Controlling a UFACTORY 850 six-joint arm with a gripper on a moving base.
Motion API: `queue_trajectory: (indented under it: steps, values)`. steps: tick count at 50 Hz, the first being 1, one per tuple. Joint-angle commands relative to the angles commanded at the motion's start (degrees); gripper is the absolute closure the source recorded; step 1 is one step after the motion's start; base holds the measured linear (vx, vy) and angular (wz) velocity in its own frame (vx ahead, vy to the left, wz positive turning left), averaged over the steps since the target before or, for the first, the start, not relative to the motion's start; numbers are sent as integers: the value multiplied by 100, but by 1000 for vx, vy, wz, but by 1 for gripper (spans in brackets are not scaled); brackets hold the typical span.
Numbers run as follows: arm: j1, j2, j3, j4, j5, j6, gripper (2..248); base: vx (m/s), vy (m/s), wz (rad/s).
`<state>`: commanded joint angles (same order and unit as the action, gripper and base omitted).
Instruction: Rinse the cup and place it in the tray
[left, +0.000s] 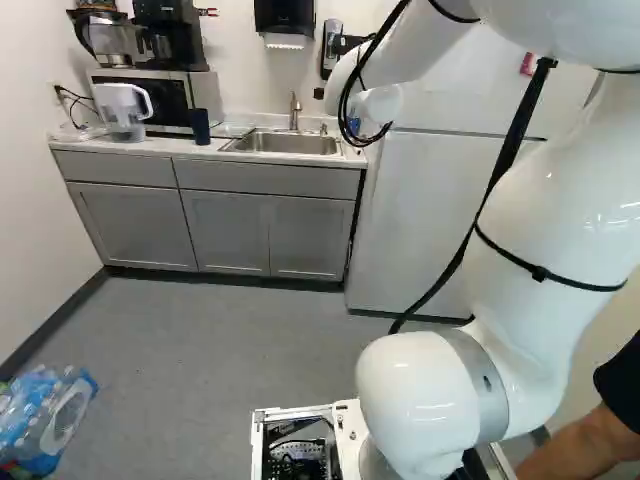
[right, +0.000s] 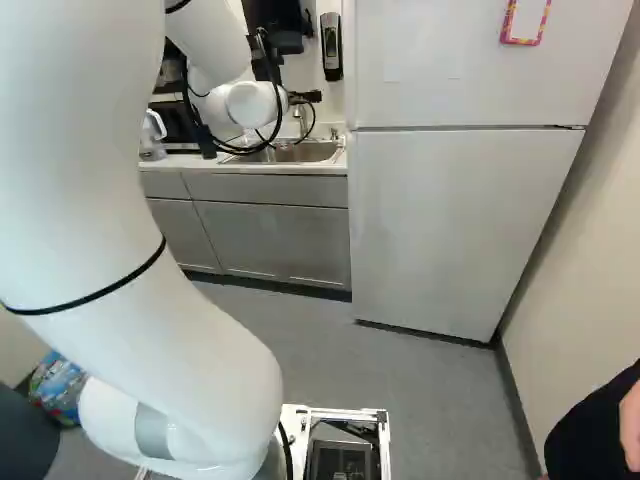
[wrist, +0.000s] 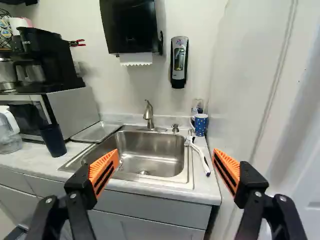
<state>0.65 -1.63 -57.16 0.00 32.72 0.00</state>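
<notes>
Spotted blue mug (wrist: 200, 124), probably my cup, stands upright ahead of my wide-open pincer (wrist: 166, 154), by the sink's (wrist: 189, 172) far corner, refrigerator (right: 450, 230) side; I'd reach forward past the brush (wrist: 203, 159), bearing refrigerator-ward.

Pitcher (wrist: 9, 142) — cut off, wrist view
</notes>
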Motion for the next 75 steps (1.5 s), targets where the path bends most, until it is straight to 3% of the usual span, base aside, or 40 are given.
queue_trajectory:
  steps: [29, 75]
  values:
    - [0, 0, 0, 0, 0, 0, 3, 80, 2, 1]
    - [0, 0, 0, 0, 0, 0, 3, 101, 18, 125]
